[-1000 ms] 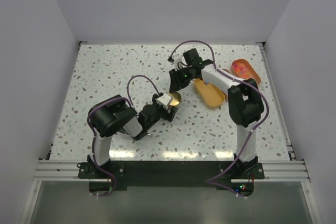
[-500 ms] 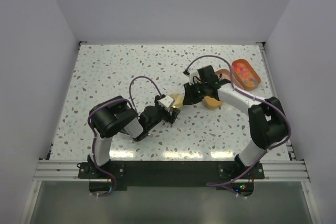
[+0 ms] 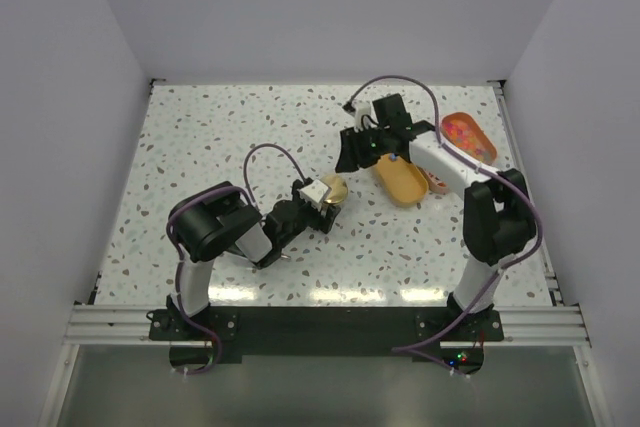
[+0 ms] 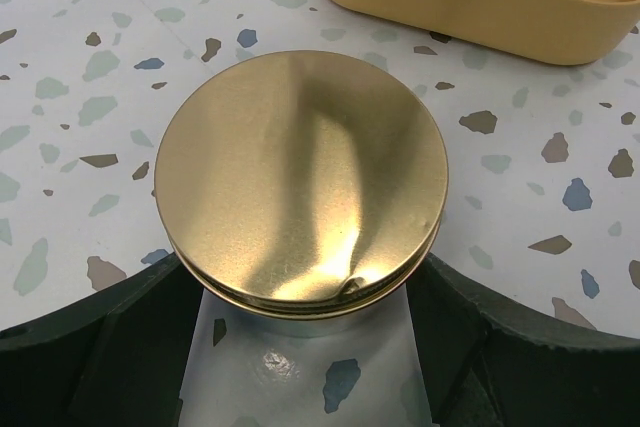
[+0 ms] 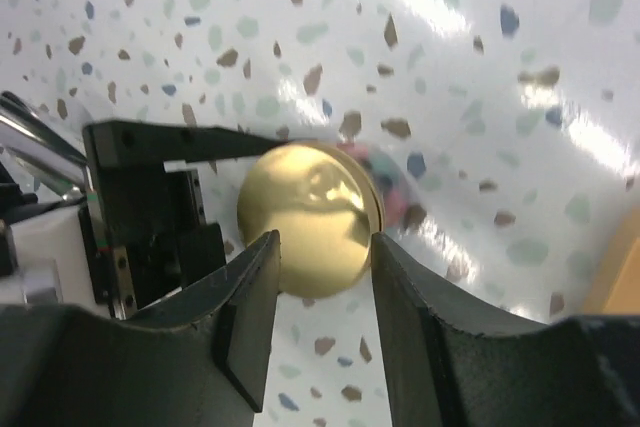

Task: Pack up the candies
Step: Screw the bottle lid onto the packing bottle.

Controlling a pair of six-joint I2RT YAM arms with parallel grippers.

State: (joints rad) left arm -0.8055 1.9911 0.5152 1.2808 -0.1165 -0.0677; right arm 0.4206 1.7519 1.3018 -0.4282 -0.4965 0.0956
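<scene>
Left end effector [image 4: 305,332] wide, clasping gold-lidded jar [image 4: 300,177]

legible text, labels, brands, numbers, signs: none | views: all three

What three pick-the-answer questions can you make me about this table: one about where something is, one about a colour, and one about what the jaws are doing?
1. Where is the jar?
A. Between the jaws of the left gripper
B. Lying on its side in a far corner
C. Stacked on a second jar

2. What colour is the jar's lid?
A. Blue
B. Gold
C. Green

3. How are the jaws of the right gripper?
A. Shut on a spoon
B. Shut on the lid
C. Open, holding nothing

Answers:
1 A: the left wrist view shows a black finger on each side of the jar.
2 B: it shines gold in both wrist views.
3 C: the right wrist view shows a gap between them, and the top view shows them away from the jar.
</scene>
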